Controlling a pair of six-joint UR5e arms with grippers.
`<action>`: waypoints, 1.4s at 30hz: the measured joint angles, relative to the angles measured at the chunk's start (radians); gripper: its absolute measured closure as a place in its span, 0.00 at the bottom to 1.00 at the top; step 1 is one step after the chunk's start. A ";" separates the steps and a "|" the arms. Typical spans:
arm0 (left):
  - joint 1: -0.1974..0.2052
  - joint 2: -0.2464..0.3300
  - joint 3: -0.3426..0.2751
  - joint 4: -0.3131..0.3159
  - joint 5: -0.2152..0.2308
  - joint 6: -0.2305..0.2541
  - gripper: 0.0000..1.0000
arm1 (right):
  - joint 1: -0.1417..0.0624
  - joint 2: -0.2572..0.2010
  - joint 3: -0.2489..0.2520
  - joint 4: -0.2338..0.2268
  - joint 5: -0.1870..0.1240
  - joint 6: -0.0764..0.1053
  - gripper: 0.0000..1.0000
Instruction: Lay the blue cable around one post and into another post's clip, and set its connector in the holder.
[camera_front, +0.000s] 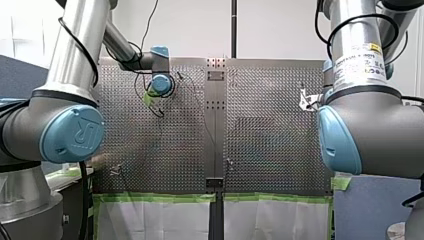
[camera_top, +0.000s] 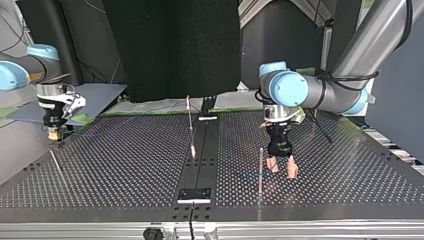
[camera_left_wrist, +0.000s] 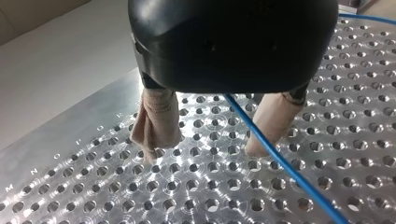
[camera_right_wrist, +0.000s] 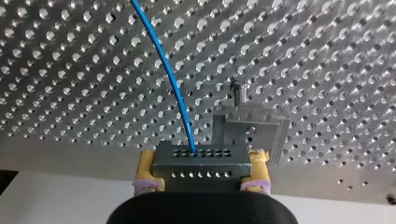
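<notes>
- Presently the blue cable (camera_right_wrist: 175, 88) is running out of the connector (camera_right_wrist: 201, 161) and away across the perforated table (camera_right_wrist: 327, 56), its long axis lying ahead of the right gripper (camera_right_wrist: 201, 173) and bending gently.
- Yellow pads (camera_right_wrist: 147, 169) are clamping the connector from both sides, so the right gripper is carrying it.
- A holder (camera_right_wrist: 252, 128) is standing just ahead of the connector and a little aside; the coming move is likely turning on that short offset.
- Further along, the cable is passing between the beige pads (camera_left_wrist: 156, 121) of the left gripper (camera_left_wrist: 212, 135), which is spread wide and gripping nothing.
- One post (camera_top: 260, 170) is standing just beside the left gripper, another (camera_top: 190, 122) near the middle.
- Room is tightening at the table's edge beneath the right gripper; bare plate is lying open around the posts.
</notes>
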 joint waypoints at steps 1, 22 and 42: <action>0.000 0.000 0.000 0.000 0.000 0.000 0.02 | -0.002 0.000 -0.002 0.001 -0.009 -0.001 1.00; 0.000 0.000 0.000 -0.003 -0.010 0.004 0.02 | -0.064 0.001 -0.007 -0.073 -0.221 0.052 1.00; 0.000 0.000 0.000 -0.003 -0.010 0.008 0.02 | -0.079 0.001 -0.040 0.029 -0.400 0.072 1.00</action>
